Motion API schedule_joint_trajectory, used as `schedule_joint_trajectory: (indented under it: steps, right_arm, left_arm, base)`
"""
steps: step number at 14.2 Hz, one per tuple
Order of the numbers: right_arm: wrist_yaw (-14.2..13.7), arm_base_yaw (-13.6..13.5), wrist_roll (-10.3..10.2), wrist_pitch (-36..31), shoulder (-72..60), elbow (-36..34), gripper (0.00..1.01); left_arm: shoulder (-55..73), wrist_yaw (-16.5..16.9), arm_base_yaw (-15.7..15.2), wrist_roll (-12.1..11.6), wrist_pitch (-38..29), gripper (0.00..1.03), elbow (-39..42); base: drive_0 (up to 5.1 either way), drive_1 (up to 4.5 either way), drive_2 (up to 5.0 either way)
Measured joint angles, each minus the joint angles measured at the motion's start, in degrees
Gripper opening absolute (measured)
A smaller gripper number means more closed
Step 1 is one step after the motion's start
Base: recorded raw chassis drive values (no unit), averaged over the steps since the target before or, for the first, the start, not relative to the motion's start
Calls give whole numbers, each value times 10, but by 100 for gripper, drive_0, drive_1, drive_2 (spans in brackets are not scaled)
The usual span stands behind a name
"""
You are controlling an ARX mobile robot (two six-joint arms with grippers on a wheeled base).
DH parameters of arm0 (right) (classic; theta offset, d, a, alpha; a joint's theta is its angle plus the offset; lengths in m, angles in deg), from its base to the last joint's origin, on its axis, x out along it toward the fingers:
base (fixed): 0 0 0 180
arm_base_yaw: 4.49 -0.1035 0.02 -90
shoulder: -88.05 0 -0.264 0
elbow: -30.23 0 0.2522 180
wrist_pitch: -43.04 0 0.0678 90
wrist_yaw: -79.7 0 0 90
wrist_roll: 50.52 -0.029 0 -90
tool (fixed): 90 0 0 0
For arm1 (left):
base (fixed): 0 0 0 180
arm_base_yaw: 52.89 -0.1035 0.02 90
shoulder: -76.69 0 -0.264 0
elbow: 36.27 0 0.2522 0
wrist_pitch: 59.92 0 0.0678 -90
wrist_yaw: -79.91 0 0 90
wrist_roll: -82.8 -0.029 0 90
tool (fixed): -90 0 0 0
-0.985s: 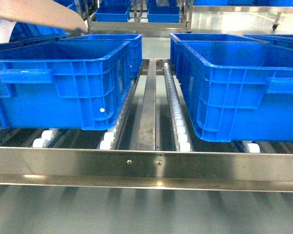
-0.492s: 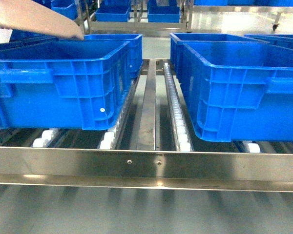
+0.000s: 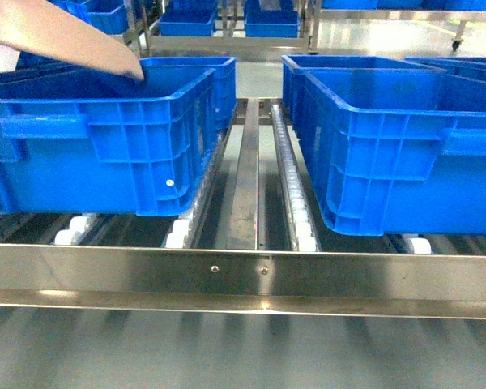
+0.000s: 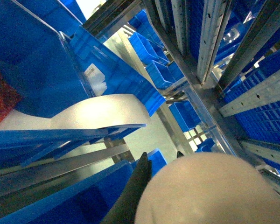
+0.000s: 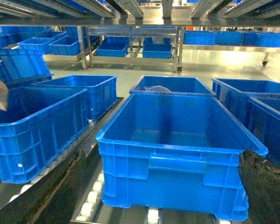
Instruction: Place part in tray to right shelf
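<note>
Tray [image 3: 57, 36] is the only task thing that shows: the part cannot be seen in any view, and the tray's inside is hidden. Nearest in the head view runs the shelf's steel front rail [image 3: 243, 275], with white roller tracks [image 3: 296, 194] leading back from it between two large blue crates. The left crate [image 3: 105, 146] and the right crate [image 3: 405, 154] both rest on the rollers, apart, with a bare steel strip between them. The right gripper [image 5: 163, 158] hangs in front of the right crate, its dark fingers [image 5: 51, 196] spread wide at the picture's lower corners with nothing between them; that crate's floor looks bare. Above the left crate's far left corner the beige tray slants down from the upper left, its front lip dipping just inside the crate's rim. In the left wrist view the left gripper [image 4: 162, 155] shows one dark finger [image 4: 135, 186] lying along a rounded beige body and the other tip peeking past it, so the fingers appear clenched on the tray [image 4: 210, 191]. Behind each front crate stands a second blue crate [image 3: 190, 69]. Farther off, across a pale shiny floor, another steel rack carries more blue crates [image 3: 271, 20].
</note>
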Motion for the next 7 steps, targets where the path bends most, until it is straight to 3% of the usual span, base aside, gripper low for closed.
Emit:
schedule_joint_trajectory:
  steps: [3, 6, 7]
  right_arm:
    - [0, 0, 0, 0, 0, 0, 98]
    - [0, 0, 0, 0, 0, 0, 98]
    - [0, 0, 0, 0, 0, 0, 98]
  left_arm:
    - [-10, 13, -3, 16, -9, 12, 8]
    - [-100, 86, -3, 103, -101, 12, 124]
    - [-148, 109, 3, 117, -135, 12, 178]
  base:
    - [0, 0, 0]
    - [0, 0, 0]
    - [0, 0, 0]
